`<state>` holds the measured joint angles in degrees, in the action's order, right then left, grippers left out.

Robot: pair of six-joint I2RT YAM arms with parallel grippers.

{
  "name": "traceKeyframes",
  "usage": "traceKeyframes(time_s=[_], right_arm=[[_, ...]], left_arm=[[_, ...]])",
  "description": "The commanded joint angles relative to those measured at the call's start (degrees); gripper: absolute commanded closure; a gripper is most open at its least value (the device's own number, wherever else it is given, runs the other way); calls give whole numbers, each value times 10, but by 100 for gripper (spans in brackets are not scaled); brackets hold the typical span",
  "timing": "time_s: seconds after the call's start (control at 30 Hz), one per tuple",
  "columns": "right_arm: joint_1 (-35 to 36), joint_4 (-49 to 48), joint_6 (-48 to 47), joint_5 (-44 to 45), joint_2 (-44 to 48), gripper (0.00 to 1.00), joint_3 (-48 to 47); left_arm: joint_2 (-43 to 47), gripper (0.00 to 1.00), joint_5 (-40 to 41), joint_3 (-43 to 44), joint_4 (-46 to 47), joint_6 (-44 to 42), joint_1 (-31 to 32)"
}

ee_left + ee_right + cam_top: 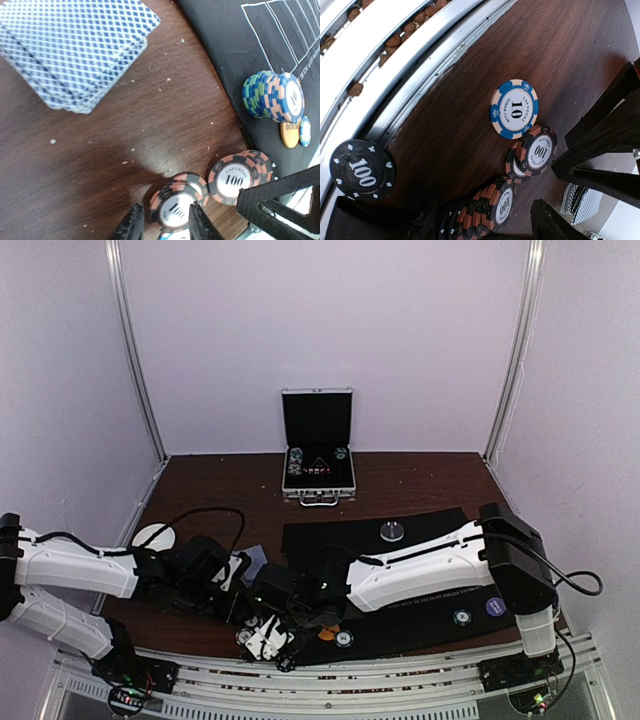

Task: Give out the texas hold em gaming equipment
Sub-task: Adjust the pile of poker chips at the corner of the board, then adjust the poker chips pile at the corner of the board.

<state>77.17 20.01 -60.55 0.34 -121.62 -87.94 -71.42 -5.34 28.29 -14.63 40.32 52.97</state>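
The poker chips lie mostly on the bare wood of the table (125,145), near its near edge and left of the black mat (225,50). The left end effector (167,226) is down over a "100" chip (175,206). Its fingers (199,221) stand close on either side of the chip's striped rim, but I cannot tell whether they press it. The right end effector (482,216) has its jaws wide apart around a toppled row of chips (490,207). A gap shows beside the front chip, so I judge that this row is not clamped.

A blue "10" chip (514,109) lies flat close by, and a black chip (362,170) sits at the very edge by the rail. A short chip stack (274,96) stands on the mat. The deck of cards (75,50) lies a little fanned, further in from the near edge.

The chips look stiff, light and smooth. A flat one gives only its thin rim, so it should be taken across its width, low to the wood. A row held by its two end faces could easily slide apart. The cards are thin, bendable and slippery, so it is better to take the whole pack by its long edges.
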Motion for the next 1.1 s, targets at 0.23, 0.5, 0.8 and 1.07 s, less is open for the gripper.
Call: traceKeyframes(time_s=[0.23,0.5,0.8,1.07], right_arm=[[11,-27,104,-87,96,23,9],[3,-141,292,-112,251,21,111],[-31,-172,428,-70,437,19,253],[-31,-209,460,-20,546,19,344]], left_arm=[[23,48,84,66,-126,-67,-5],[45,30,39,85,-100,-122,6],[16,2,68,96,-23,-210,129],[-59,2,222,134,-74,-181,233]])
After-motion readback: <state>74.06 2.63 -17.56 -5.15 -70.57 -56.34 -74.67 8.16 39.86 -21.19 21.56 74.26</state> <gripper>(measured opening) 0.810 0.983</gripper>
